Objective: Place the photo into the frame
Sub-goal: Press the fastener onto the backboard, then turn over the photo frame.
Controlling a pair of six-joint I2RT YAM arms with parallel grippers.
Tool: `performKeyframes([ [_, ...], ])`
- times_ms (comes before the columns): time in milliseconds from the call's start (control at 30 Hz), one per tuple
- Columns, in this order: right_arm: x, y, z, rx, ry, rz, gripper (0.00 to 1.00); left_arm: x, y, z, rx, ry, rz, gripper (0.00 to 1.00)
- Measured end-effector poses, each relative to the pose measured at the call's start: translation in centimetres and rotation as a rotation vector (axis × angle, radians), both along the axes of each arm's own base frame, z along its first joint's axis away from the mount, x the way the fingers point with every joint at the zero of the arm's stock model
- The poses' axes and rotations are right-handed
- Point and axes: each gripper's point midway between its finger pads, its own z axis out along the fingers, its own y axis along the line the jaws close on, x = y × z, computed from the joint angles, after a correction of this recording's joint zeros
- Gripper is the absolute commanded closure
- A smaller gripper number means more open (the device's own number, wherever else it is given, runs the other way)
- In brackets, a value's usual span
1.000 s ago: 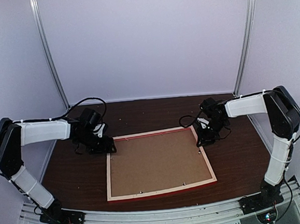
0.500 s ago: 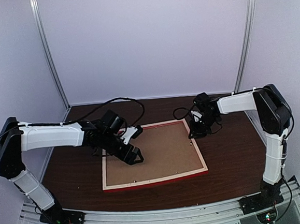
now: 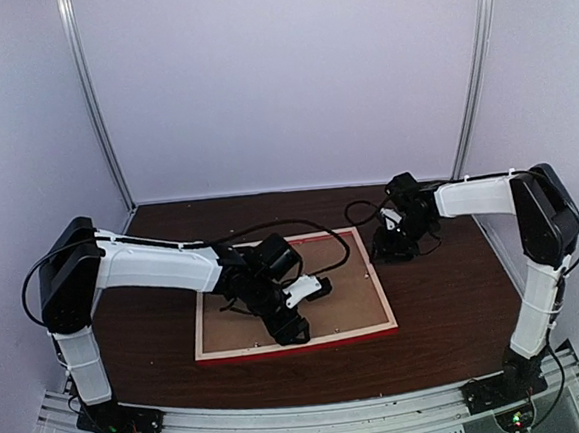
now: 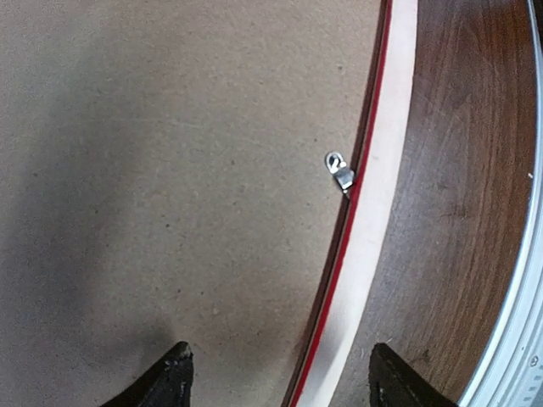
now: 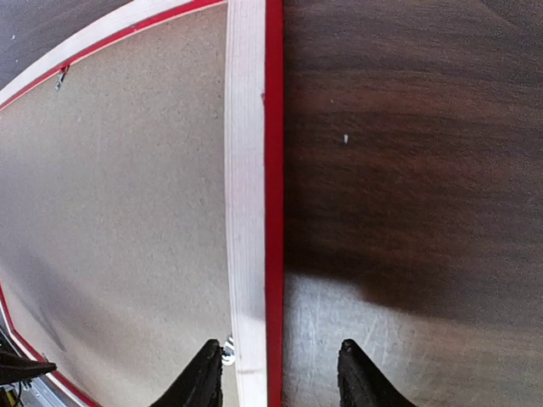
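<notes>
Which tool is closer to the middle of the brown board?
Left. The left tool hangs over the near edge of the brown board; the right tool straddles the right rail of the frame.

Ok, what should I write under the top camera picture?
Left gripper over the near edge of the face-down frame, right gripper by its far right corner.

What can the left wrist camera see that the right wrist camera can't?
Only the left wrist view shows the silver rail along the table edge. Only the right wrist view shows two sides of the frame meeting at a corner, and its shiny red outer edge. Both views show the brown backing board, the frame's pale wooden back, a small metal clip and the dark table. In both, the gripper is open across the frame's side: the left gripper in one, the right gripper in the other.
</notes>
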Motion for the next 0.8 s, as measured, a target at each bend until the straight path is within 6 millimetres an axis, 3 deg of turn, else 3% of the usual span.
performKeyframes([
  [167, -1.9, -1.1, 0.7, -0.005, -0.003, -0.005, 0.53, -1.1, -0.5, -1.1, 0.045, -0.024, -0.089, 0.43],
  [300, -3.5, -1.8, -0.3, -0.020, 0.030, -0.006, 0.53, -2.0, -0.7, -2.2, 0.083, -0.057, -0.148, 0.56],
  [633, -6.2, -2.9, -1.9, -0.032, 0.078, -0.012, 0.53, -2.3, -1.2, -2.4, 0.104, -0.090, -0.188, 0.87],
  [800, -7.4, -2.9, -2.2, 0.000, 0.093, -0.018, 0.45, -2.3, -1.2, -2.3, 0.107, -0.105, -0.209, 0.95],
])
